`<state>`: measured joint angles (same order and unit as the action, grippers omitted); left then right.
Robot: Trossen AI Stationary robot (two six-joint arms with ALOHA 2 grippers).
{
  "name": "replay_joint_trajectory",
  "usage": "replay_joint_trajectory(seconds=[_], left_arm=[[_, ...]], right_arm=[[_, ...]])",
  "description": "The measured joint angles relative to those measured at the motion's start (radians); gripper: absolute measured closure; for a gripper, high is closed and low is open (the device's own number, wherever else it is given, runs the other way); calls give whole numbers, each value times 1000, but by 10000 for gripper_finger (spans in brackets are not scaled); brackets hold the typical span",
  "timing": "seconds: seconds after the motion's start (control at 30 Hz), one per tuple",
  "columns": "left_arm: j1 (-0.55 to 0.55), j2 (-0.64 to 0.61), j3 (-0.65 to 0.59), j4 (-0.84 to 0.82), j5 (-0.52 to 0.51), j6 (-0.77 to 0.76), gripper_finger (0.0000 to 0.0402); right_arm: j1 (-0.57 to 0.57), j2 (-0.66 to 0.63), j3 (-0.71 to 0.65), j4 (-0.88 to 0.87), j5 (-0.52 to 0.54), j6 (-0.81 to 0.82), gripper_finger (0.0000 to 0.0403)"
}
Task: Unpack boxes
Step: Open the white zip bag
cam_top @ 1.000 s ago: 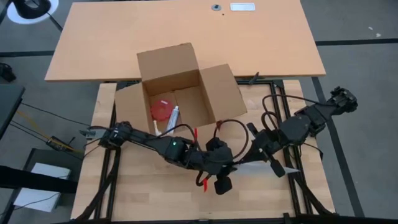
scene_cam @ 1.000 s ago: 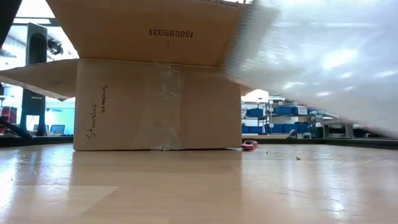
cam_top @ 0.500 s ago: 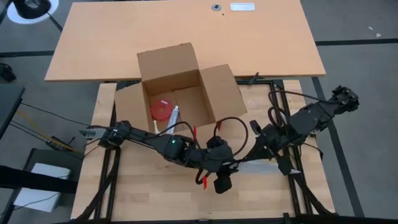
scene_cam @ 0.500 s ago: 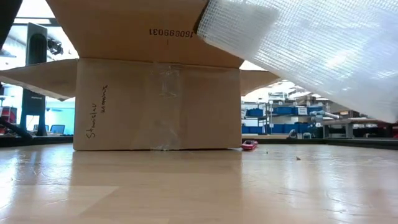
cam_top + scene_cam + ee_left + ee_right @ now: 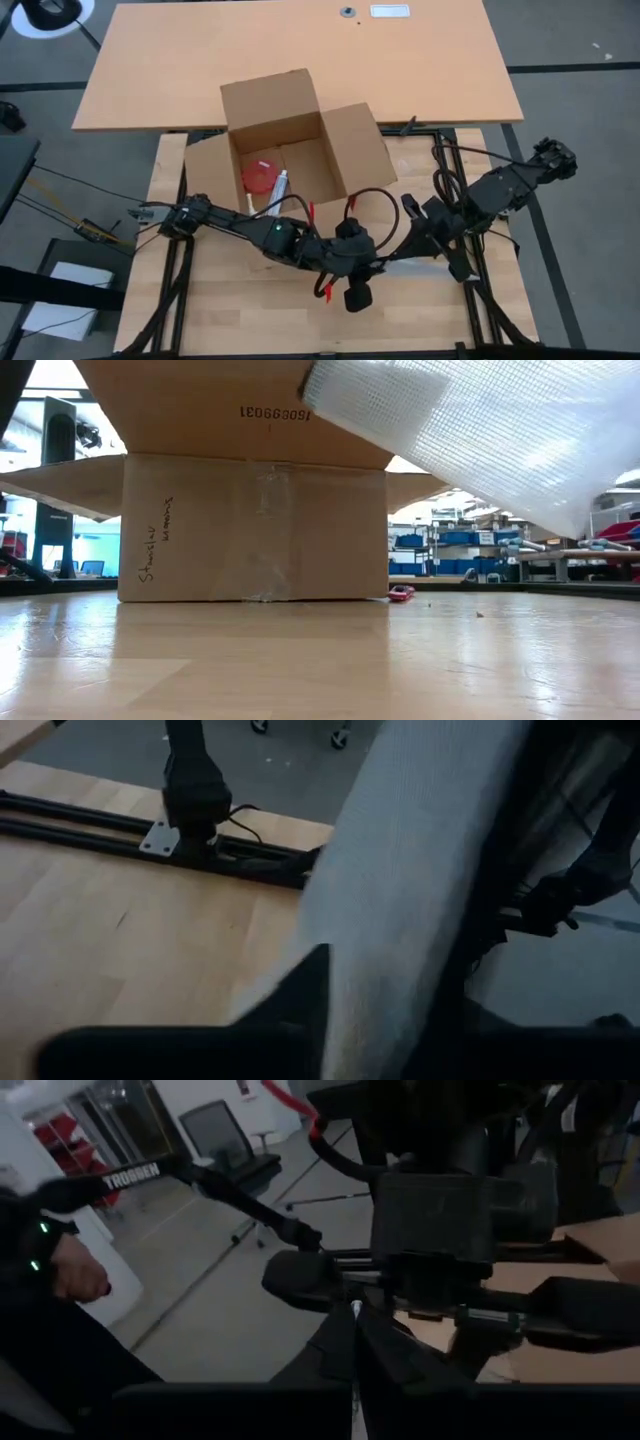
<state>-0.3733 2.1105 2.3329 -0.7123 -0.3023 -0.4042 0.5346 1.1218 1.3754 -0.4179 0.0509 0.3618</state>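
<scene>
Inside the carton [image 5: 290, 150], which is sitting open with its 4 flaps spread, a red round item [image 5: 258, 178] and a white tube [image 5: 279, 187] are lying. Just in front of the carton, the left gripper [image 5: 368, 268] and right gripper [image 5: 392, 262] are meeting at a clear mesh-patterned plastic bag [image 5: 480, 430]; the right jaws are shut tight on it, while the left jaws' state cannot be told.

Brown cardboard carton [image 5: 290, 150] with clear tape strips, dark printed number on flap and dark handwriting on its side; inside it a red round item [image 5: 258, 178] and a white tube [image 5: 279, 186]. Clear plastic bag [image 5: 480, 430] beside the carton shows a fine white grid pattern. Light wood table [image 5: 240, 310] under the carton, black arms, red tape tags [image 5: 329, 291].
</scene>
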Motion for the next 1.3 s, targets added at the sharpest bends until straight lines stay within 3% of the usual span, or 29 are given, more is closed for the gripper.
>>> replay_joint_trajectory(seconds=[0.1, 0.37, 0.57, 0.7, 1.0, 1.3], left_arm=[[-1, 0, 0, 0, 0, -29, 387], [-23, 0, 2, -130, 69, -256, 395], [-40, 0, 1, -315, 103, -412, 396], [-40, 8, 1, -296, 102, -351, 396], [-40, 9, 1, -293, 100, -302, 395], [-40, 9, 1, -293, 94, -295, 395]], right_arm=[[0, 4, -1, 10, -1, 93, 387], [-10, -40, 2, -7, -26, 75, 331], [11, -14, 54, -313, 33, 18, 277], [14, 36, 35, -404, 107, -7, 254], [-8, 100, 36, -291, 110, -100, 208], [-47, 119, 36, -253, 102, -94, 234]])
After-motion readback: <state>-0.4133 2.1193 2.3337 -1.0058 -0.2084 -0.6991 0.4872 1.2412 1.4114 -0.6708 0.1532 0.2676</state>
